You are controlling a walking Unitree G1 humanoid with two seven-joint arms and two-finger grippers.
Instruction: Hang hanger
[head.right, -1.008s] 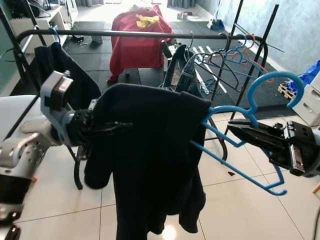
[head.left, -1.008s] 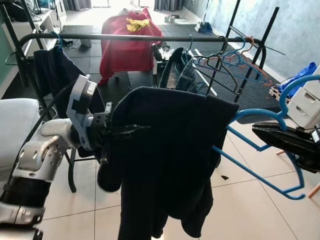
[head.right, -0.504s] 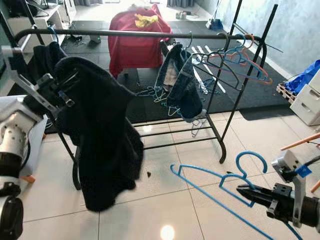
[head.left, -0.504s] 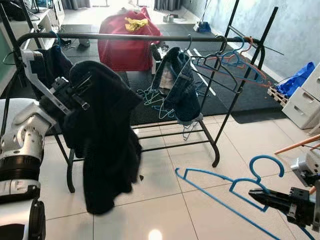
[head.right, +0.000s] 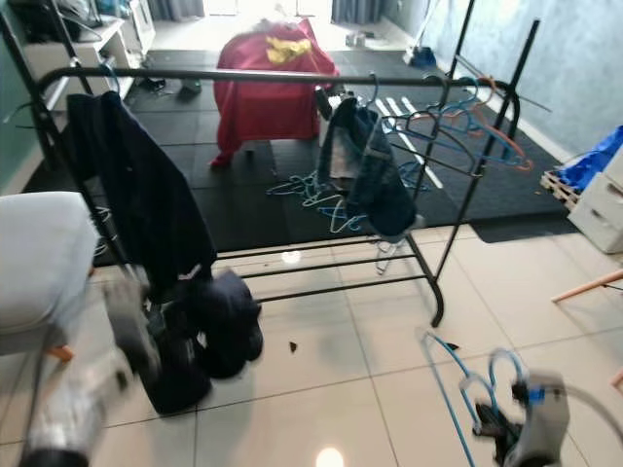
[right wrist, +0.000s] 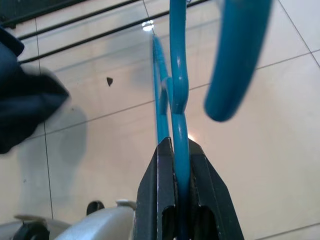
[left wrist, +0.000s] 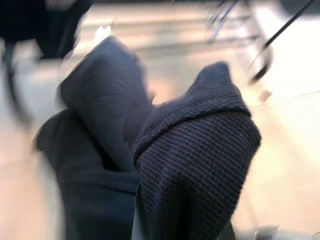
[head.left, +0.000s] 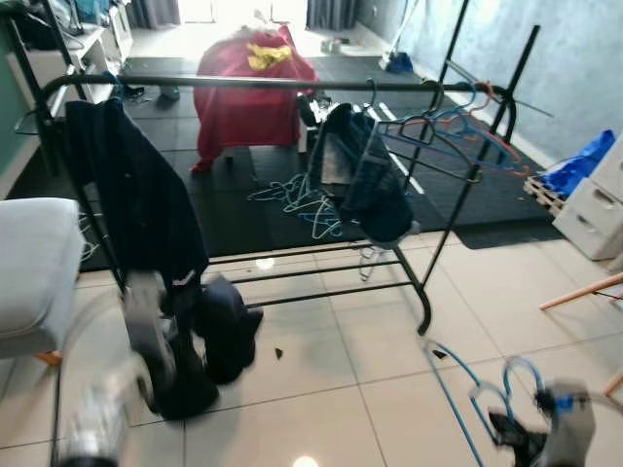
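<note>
The blue hanger (right wrist: 179, 90) is seen clamped between the two black fingers (right wrist: 162, 192) of the right gripper (right wrist: 179, 150), which is closed tight on the thin bar just below the hook. In the head views the right gripper (head.right: 501, 428) sits low at the robot's right, near the tiled floor (head.left: 331, 389), and is blurred. The hanger's hook curls upward and its long axis runs away from the gripper toward the rack's foot, its far tip lying just short of a small dark speck on the tile.

Ahead, the black clothes rack (head.left: 292, 83) is stretched across the view, its top rail running left to right. At the left end a dark jacket (head.left: 136, 195) is hung; near the middle a denim garment (head.left: 365, 175) is draped; toward the right end a cluster of empty hangers (head.left: 453, 122) is crowded on the rail. An open length of rail is left between the jacket and the denim garment. Behind the rack a red cloth (head.left: 248, 88) is spread over something on the black mat.

The left gripper (head.left: 146, 326) is blurred low at the robot's left, beside a grey cushion (head.left: 34, 263). A dark knitted garment (left wrist: 195, 165) is seen bunched right against the left wrist camera and hanging clear of the floor (head.left: 209, 341); whether the fingers are closed on it cannot be told. Open tile is left between the rack's lower bars and the robot.
</note>
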